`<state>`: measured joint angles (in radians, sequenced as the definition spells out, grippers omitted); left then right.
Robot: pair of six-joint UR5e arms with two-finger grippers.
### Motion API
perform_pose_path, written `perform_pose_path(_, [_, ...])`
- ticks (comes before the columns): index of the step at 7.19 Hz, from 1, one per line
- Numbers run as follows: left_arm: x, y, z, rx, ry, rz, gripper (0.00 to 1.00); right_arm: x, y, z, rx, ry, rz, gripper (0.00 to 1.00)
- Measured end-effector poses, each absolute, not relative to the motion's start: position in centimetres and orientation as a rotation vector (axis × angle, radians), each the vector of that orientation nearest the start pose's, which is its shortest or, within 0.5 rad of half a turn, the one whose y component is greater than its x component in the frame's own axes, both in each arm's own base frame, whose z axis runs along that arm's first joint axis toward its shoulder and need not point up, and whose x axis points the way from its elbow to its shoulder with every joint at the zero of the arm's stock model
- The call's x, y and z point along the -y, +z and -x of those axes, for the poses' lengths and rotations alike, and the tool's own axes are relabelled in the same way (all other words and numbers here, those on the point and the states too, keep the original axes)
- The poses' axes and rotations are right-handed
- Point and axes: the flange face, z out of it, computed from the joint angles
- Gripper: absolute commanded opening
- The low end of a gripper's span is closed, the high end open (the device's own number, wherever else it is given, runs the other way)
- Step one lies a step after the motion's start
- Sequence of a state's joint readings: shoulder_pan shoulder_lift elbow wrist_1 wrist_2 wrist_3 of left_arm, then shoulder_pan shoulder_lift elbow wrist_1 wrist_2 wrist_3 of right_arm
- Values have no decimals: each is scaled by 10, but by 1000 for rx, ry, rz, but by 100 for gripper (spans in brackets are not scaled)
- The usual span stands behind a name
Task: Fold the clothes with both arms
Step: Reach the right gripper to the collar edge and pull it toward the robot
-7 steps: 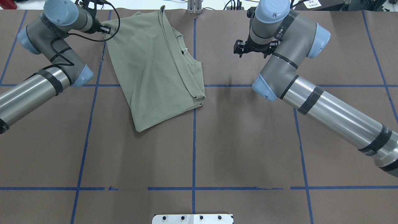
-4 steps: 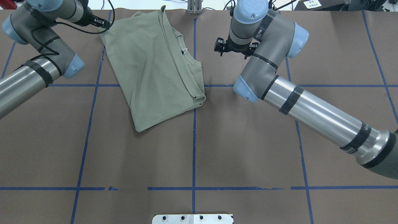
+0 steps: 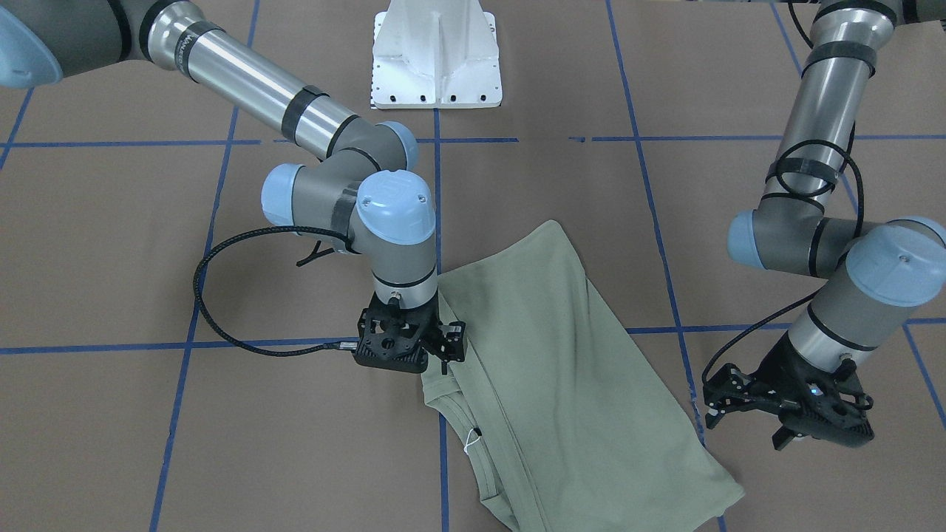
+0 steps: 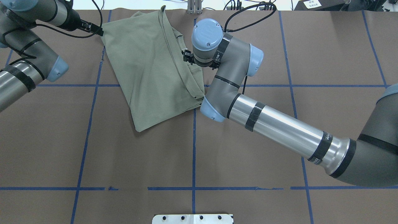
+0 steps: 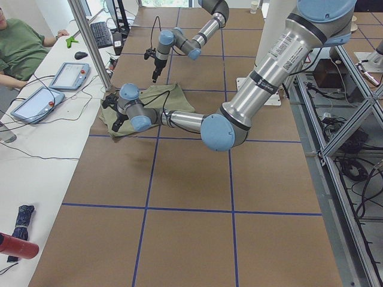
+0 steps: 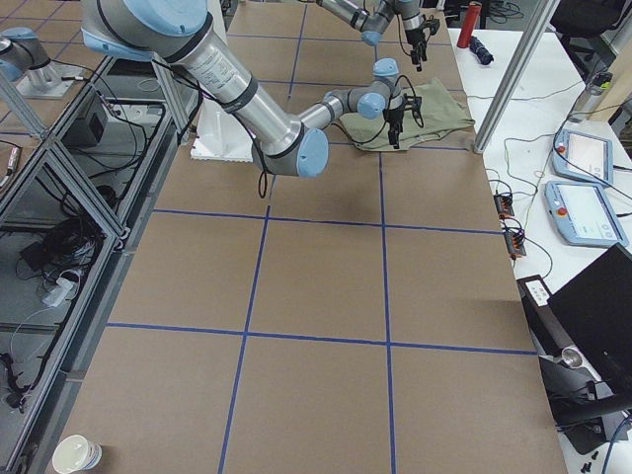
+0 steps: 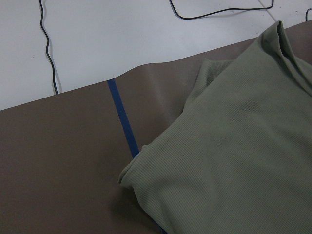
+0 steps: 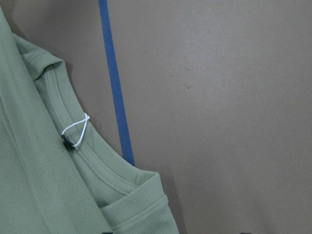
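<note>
By the shirt [image 4: 149, 71] at the desk's [image 4: 248, 161] far edge, the left hand [image 3: 743, 433] gapes wide; the right hand gapes wide too.

The shirt [image 4: 149, 71] is matt cloth in a fine ribbed knit; its tag loop [image 8: 77, 129] is thin white cord. The table cover [image 4: 248, 155] is matt brown paper with smooth blue tape lines [image 4: 193, 149]. The right arm [image 4: 279, 127] has glossy metal tubing and smooth plastic joint caps [image 4: 206, 33].

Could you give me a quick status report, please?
Left gripper open, beside the shirt. Right gripper at the collar, jaws open. It lies flat, part-folded. No obstruction seen.
</note>
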<state>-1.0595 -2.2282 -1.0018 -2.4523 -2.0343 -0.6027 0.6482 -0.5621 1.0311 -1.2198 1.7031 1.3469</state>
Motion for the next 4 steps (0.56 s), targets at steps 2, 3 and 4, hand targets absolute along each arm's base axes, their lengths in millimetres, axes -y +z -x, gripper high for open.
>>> perform_pose_path(2, [722,436,-303,-863,141,-578,100,600,213,624,769,342,-257,65])
perform_pose_path(3, [722,437,-303,-863,141,-577,100,597,215,629,761,338,-261,54])
perform_pose_path(4, [722,438,-303,-862,141,-576,100,594,218,632,755,335,-263,51])
